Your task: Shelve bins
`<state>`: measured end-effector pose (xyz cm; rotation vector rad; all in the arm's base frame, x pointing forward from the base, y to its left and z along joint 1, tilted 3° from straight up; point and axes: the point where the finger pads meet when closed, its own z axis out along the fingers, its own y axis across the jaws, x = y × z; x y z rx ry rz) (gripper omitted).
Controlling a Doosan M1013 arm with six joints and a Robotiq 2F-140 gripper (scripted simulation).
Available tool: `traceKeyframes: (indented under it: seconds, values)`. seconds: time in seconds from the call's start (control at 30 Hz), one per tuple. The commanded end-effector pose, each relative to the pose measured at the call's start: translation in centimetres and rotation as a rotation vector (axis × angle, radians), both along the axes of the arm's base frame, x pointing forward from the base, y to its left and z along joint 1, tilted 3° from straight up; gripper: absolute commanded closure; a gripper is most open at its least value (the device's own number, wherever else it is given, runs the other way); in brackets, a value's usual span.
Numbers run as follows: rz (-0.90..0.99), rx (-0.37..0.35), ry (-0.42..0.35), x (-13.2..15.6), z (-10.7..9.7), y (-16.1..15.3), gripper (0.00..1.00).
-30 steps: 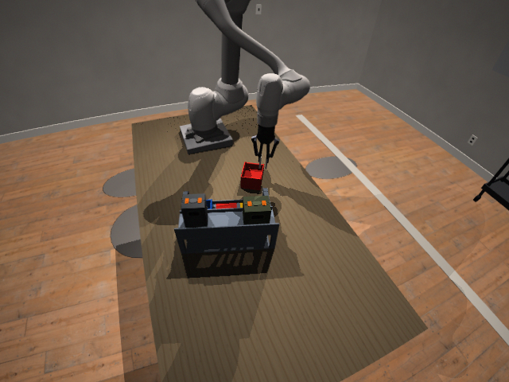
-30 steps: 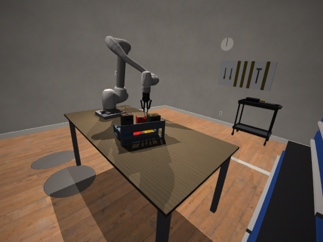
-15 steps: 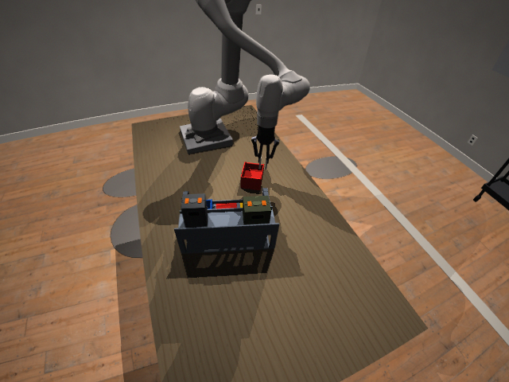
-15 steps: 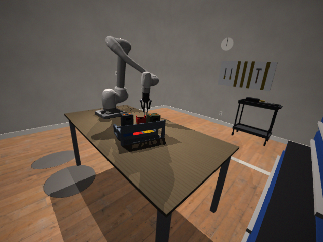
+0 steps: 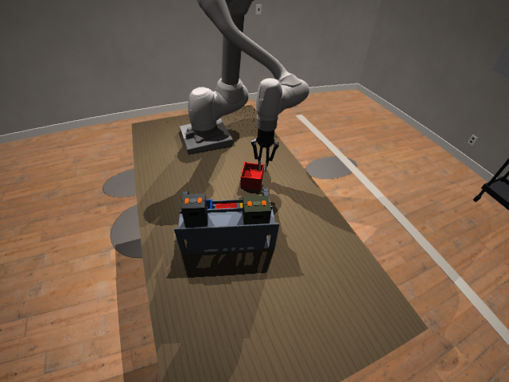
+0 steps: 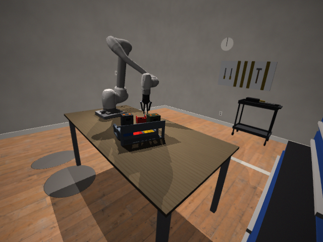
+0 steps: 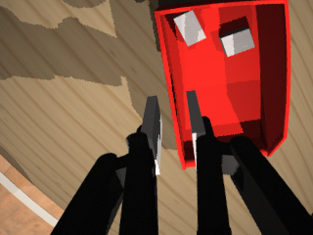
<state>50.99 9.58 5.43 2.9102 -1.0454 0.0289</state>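
On table — one red bin [image 5: 251,182] [image 6: 141,119] [image 7: 210,69]

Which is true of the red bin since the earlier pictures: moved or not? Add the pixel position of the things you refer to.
No, the red bin [image 5: 251,181] [image 6: 141,119] [image 7: 210,73] has not visibly moved; the top view shows it just behind the shelf [image 5: 226,237] [image 6: 141,128].
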Motion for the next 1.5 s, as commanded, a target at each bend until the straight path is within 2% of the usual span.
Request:
traceKeyframes:
  seconds: [0.0, 0.43, 1.43, 1.47]
  values:
    - [0.0, 0.0, 0.0, 0.0, -0.4, 0.0, 0.76]
    - [0.0, 0.0, 0.0, 0.0, -1.9, -0.1, 0.76]
    - [0.0, 0.0, 0.0, 0.0, -2.4, -0.1, 0.76]
    - [0.0, 0.0, 0.0, 0.0, -2.4, -0.1, 0.9]
